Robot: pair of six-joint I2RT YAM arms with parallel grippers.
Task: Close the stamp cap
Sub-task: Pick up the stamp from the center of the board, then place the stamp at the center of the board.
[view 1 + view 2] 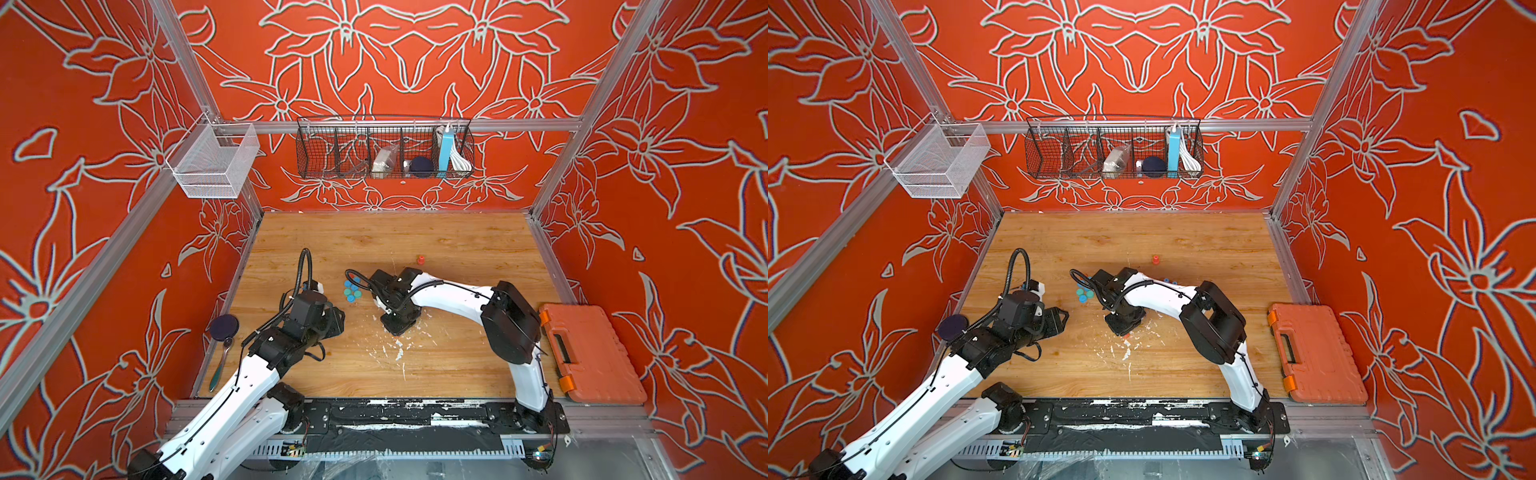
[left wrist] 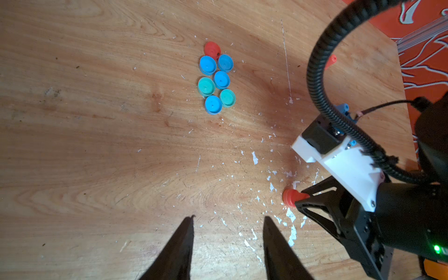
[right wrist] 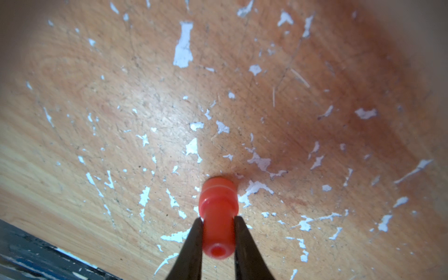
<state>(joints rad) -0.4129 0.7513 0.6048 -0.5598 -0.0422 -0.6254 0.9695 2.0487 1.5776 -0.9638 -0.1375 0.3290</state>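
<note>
two arms are seen over the wooden surface (image 1: 465,245). the jaws of the right arm (image 1: 453,291) are clenched on the narrow stem of a red stamp (image 3: 217,208), one jaw pressed to each side. the stamp is stood upright with its wide end down on the surface, near the middle of the surface. the jaws of the left arm (image 1: 253,374) are held apart and empty, hovering over bare wood, near the stamp but not touching it.

a cluster of caps (image 2: 216,80), blue and teal, is laid flat on the surface, and a red cap (image 2: 211,48) is set at one end, against two blue ones. the cluster is well apart from the held stamp. a second red stamp (image 1: 421,260) is stood alone farther back.

the task is judged to be at an early stage: the stamp is gripped, but no cap is held by either arm. a pale seam is seen round the stamp's wide end; whether a cap is already seated there cannot be told. if not, the stamp is left to be carried to the red cap and pressed down into it.
</note>
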